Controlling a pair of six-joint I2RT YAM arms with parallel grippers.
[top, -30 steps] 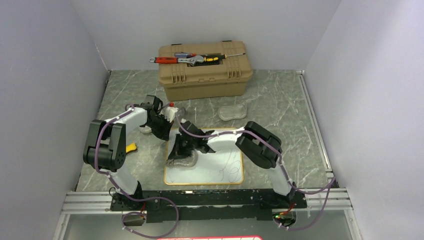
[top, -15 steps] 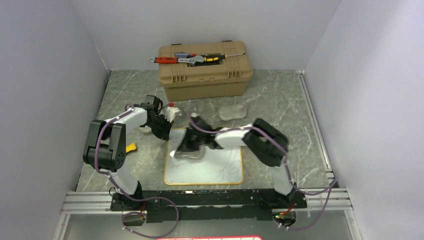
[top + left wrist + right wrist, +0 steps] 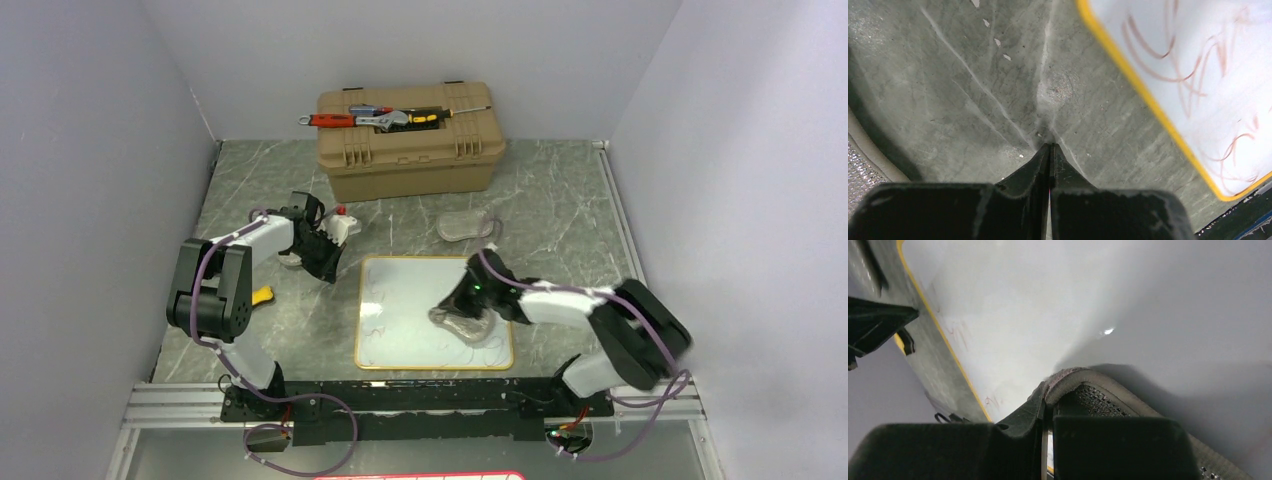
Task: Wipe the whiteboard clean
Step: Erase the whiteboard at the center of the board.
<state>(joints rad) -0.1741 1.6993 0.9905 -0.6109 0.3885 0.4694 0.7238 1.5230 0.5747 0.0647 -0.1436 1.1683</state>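
1. Right gripper: in the top view the right gripper [image 3: 463,304] tips are in sight. Its wrist view shows the right gripper [image 3: 1047,399] pressed together, pinching the edge of a grey wiping pad [image 3: 1098,395], most of which is cut off at the bottom of the frame.
2. Hard to make out: a translucent item [image 3: 465,224] lies on the table [image 3: 560,200] above the board. I cannot tell what it is.
3. Left gripper [image 3: 323,262]: seen from the wrist, the left gripper [image 3: 1050,150] is pressed together with nothing between the tips. It sits low over the grey marble, just beside the board's rim.
4. Whiteboard [image 3: 434,312]: lower centre of the top view, flat on the table, below the tan toolbox [image 3: 408,140].
5. Rim: thin and yellow-orange, with rounded corners.
6. Surface, top view: glossy white, with faint thin scribbles along the left side and near the lower edge. The pad [image 3: 456,322] rests on the right half.
7. Surface, left wrist view: the whiteboard [image 3: 1218,75] fills the upper right and bears reddish-brown curved strokes.
8. Surface, right wrist view: the whiteboard [image 3: 1023,305] is mostly clean, with faint red marks beside the rim at left.
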